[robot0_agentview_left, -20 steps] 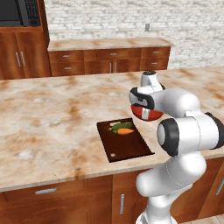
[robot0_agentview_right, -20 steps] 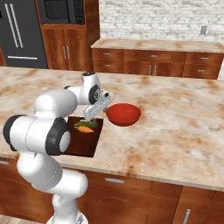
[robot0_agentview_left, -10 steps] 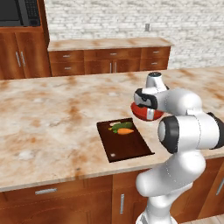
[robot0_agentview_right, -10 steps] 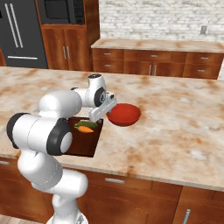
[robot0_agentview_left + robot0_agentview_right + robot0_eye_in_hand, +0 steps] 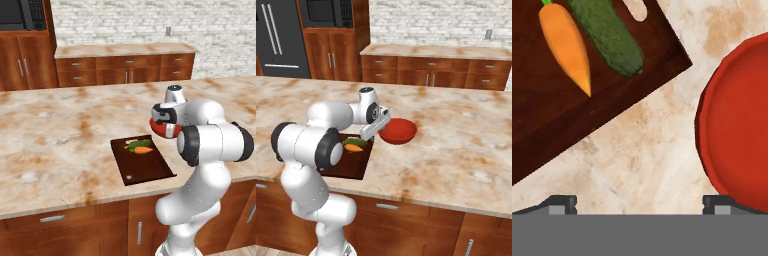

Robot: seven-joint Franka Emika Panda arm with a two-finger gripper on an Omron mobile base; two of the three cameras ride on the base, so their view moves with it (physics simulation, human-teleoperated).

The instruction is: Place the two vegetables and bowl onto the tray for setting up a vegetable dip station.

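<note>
Hovering wide open and empty, two-finger gripper above marble counter; round red bowl at 3 o'clock, dark brown tray bearing orange carrot and green cucumber at 11.

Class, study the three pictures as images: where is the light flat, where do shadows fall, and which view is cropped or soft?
Hand view: sharp and evenly lit, no glare; the red bowl is cut by the right edge, while the carrot and cucumber lie on the tray. Left base view: flat rendered light, with only a faint shadow beside the tray. Right base view: slightly soft, and the arm hides part of the tray.
</note>
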